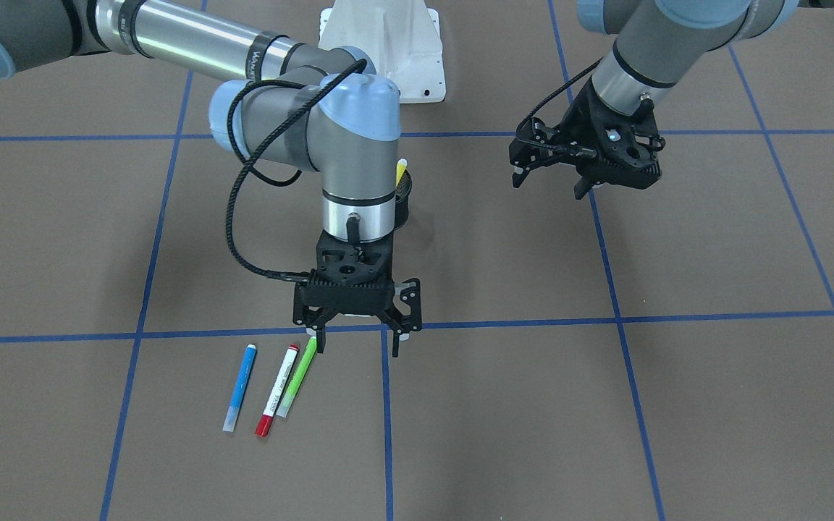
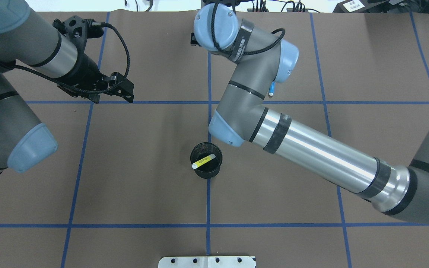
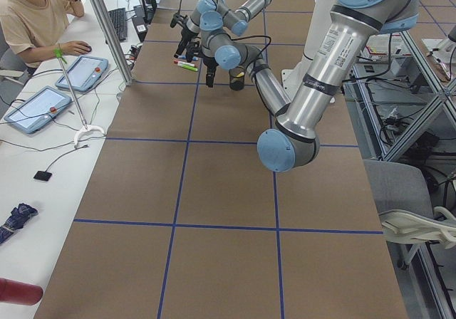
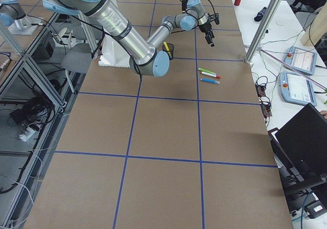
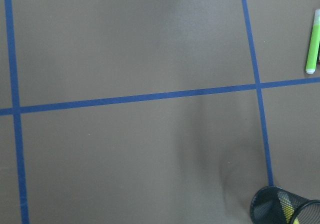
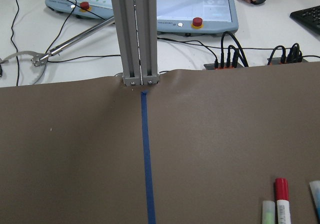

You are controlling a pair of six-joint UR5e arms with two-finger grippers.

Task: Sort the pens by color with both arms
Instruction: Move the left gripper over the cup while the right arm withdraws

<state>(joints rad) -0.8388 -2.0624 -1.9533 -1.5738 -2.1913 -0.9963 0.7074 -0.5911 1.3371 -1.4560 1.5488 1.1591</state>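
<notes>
Three pens point(image 1: 276, 391) side by side on the table point(image 1: 605, 420), a fourth pen point(image 2: 203, 161) inside the cup point(image 2: 210, 174), well apart.

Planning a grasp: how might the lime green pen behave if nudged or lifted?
The lime green pen looks slim and round, so a sideways nudge would likely roll it against the red-capped pen close beside it. It appears straight and rigid, probably light.

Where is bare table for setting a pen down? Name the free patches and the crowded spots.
Crowded: the blue pen, red-capped pen and green pen lie close together at the right arm's open jaws. Free: the square across the centre tape line from them; also the square between the cup and the left arm.
</notes>
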